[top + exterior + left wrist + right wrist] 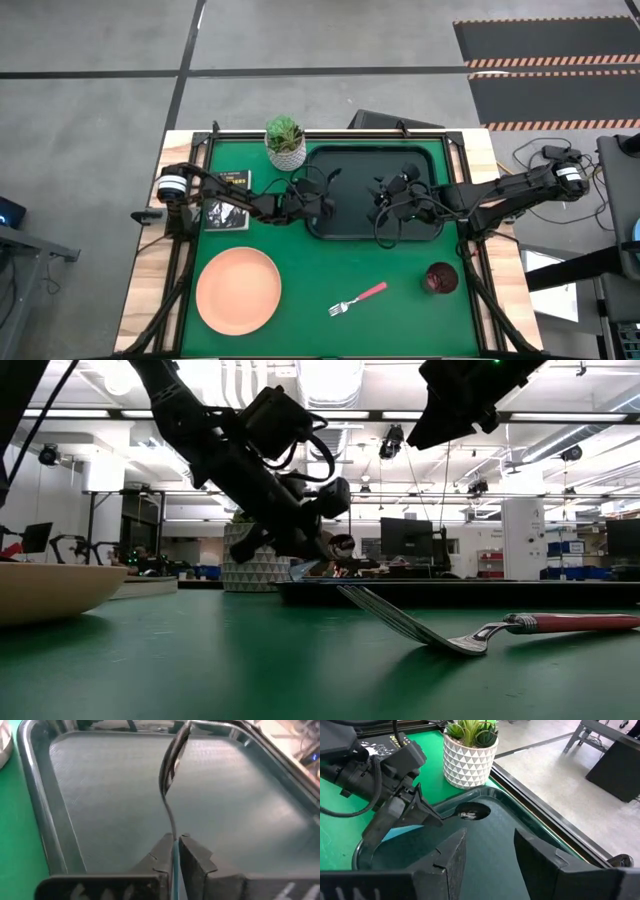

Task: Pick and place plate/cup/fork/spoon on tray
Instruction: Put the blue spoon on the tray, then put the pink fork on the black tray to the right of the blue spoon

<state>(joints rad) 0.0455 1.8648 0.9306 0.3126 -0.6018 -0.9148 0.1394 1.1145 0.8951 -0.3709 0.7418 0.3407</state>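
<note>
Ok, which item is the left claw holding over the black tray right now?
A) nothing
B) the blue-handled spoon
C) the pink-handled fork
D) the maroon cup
B: the left claw is shut on the light-blue-handled metal spoon, held above the black rectangular tray.

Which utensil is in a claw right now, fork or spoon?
The blue-handled spoon, clamped in the left claw over the black tray; the pink-handled fork lies on the mat.
</note>
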